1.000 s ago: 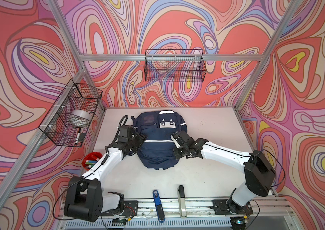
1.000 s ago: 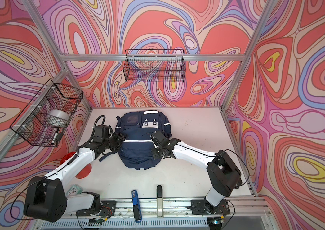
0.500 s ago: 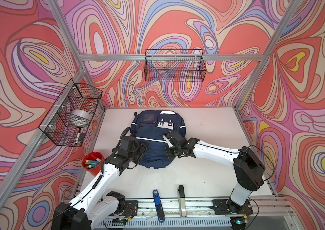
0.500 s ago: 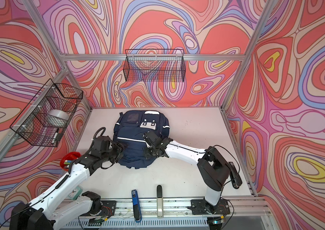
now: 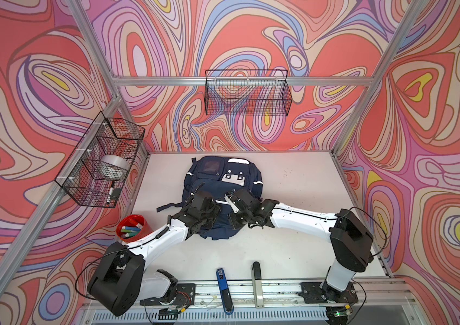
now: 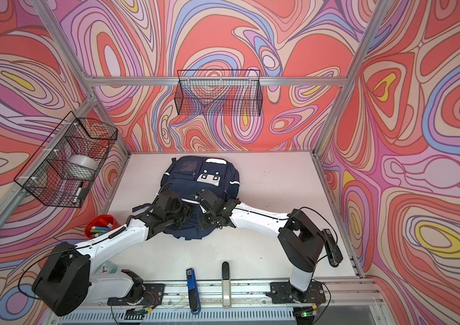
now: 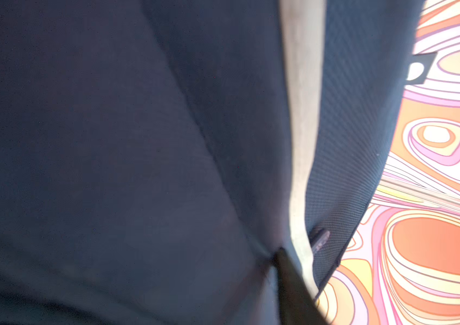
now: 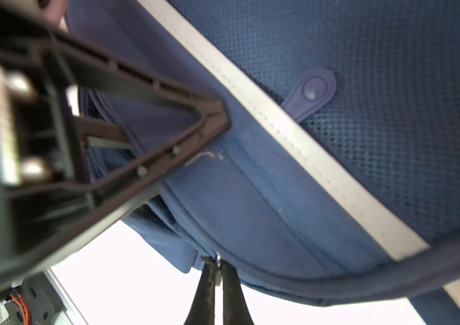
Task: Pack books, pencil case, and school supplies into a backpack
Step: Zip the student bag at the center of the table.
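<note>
I have the backpack lying flat on the white table, slightly toward 12 o'clock from the table's centre, pockets and white patch facing up. Both arms reach in from the 6 o'clock edge and meet over the lower half of the pack.

The right gripper sits at about 4 o'clock on the pack. In the right wrist view its jaws are pinched tight on a small metal zip pull at the pack's curved seam, with bare table showing below.

The left gripper sits at about 8 o'clock on the pack, close beside the right one. One of its fingers shows in the right wrist view with its tip against the navy fabric, near the white stripe. The left wrist view is almost filled with dark fabric and the same stripe, and only 1 dark finger shows at its edge. I cannot tell whether this gripper is open or closed, or whether it has hold of anything.

Off the pack, a red cup of markers stands at 8 o'clock by the left arm, and a blue stapler lies at the 6 o'clock edge.
</note>
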Tool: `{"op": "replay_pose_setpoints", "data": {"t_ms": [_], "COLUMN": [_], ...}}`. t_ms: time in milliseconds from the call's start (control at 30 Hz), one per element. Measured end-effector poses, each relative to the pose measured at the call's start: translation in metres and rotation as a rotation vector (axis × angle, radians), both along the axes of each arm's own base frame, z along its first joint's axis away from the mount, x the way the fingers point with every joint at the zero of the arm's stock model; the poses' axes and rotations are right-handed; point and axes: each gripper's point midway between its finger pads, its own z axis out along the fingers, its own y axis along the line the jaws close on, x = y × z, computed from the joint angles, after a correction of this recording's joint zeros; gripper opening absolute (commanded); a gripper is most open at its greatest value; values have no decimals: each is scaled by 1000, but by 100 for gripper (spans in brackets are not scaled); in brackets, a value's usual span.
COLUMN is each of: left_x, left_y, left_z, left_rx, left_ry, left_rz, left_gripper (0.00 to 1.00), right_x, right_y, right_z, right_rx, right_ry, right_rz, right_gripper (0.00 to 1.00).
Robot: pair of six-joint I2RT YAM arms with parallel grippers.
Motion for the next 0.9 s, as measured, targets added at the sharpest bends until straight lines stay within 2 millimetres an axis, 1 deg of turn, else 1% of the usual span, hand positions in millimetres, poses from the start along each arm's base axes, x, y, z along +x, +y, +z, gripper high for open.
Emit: {"op": "replay_pose_setpoints", "data": {"t_ms": [233,333,500,633,767,900], "left_x": [1,0,1,0,-1,1], "left_y": [2,2,-3,-3,-5,-8], "left_z": [5,8,15,15,16,19], "left_rx": [18,20,12,13,10,-3], "left_ry": [-8,-19,-35,-31,-34,-48], "left_rz": [4,-3,-21,-29,-42,-52], "left_gripper": [0,0,0,0,0,0], "right_x": [5,14,27,50,67,79], "right_y": [-8,-23,-51,-78,-84,-84], "right_z": [-3,-5,2,3,7,-5], "right_rx": [-29,-65,-90,-131,-133,-143], "right_ry": [-14,-24,-35,-63,-86,-53], "right_rz": [-1,-3,-22,-73,-71,-46], "right_gripper": [0,0,0,0,0,0]}}
